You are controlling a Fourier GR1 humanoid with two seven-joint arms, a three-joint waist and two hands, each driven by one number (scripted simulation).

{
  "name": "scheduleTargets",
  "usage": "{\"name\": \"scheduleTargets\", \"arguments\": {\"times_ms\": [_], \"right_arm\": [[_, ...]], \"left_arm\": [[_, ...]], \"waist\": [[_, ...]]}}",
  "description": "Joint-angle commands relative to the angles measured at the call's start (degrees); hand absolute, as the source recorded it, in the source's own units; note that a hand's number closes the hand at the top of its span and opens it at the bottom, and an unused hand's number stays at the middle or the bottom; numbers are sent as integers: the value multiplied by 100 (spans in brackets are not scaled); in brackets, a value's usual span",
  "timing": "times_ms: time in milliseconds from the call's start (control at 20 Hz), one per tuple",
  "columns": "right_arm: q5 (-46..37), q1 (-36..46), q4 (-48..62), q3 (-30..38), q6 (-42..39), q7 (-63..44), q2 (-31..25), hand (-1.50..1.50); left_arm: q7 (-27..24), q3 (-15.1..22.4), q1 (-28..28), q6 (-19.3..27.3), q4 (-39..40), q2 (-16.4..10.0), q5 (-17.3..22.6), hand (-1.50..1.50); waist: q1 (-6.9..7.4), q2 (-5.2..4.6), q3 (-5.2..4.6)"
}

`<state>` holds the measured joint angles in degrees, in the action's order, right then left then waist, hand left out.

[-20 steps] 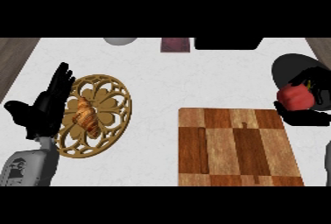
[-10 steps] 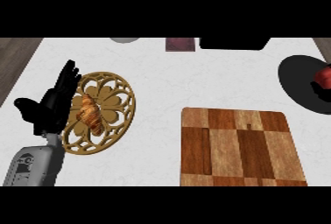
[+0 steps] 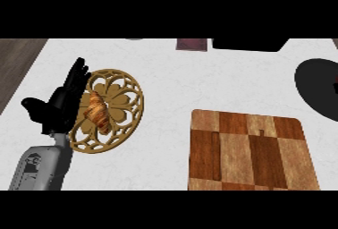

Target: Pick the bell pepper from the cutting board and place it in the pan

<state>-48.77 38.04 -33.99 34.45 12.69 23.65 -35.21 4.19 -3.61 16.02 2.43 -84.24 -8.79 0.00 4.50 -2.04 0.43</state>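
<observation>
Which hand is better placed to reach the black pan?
Right, probably. The pan sits far right, beyond the cutting board. The left hand rests open far left beside the plate. The right hand is out of view.

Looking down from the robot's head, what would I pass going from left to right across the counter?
Left hand → plate → cutting board → pan, cut off by the right edge.
</observation>
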Motion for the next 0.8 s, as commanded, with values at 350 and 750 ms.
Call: {"name": "scheduleTargets", "arguments": {"times_ms": [350, 750], "right_arm": [[264, 382, 1859, 306, -889, 214, -190, -150], [551, 379, 2160, 584, -1236, 993, -318, -150]], "left_arm": [[95, 38, 160, -50, 38, -12, -2, 0], [-97, 92, 28, -7, 22, 48, -80, 0]], "waist": [[146, -82, 23], [94, -65, 32]]}}
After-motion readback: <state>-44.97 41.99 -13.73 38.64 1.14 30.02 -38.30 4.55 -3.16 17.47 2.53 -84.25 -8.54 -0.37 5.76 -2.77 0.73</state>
